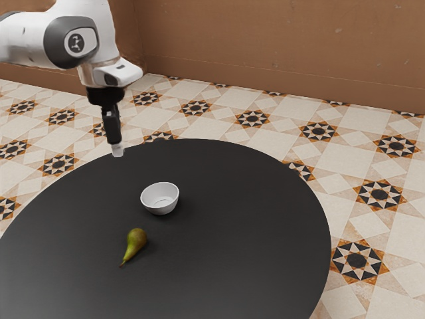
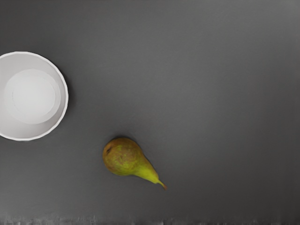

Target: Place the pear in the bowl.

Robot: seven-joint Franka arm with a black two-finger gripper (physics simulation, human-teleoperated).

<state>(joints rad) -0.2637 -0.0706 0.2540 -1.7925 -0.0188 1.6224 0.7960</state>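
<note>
In the exterior view my gripper (image 1: 117, 150) hangs high at the table's far left side, pointing down, apart from both the pear and the bowl. A green-brown pear (image 1: 135, 242) lies on its side on the black table, its stem toward the exterior view's lower left. Behind it, the white bowl (image 1: 160, 199) stands upright with nothing inside. Seen in the wrist view, the pear (image 2: 125, 158) is whole and uncovered, and the bowl (image 2: 33, 96) is cut off by the picture's edge. A bare stretch of table separates the two.
The round black table (image 1: 232, 226) carries the bowl and pear. Patterned floor tiles (image 1: 378, 193) surround it, and a brown wall (image 1: 285, 46) rises beyond.
</note>
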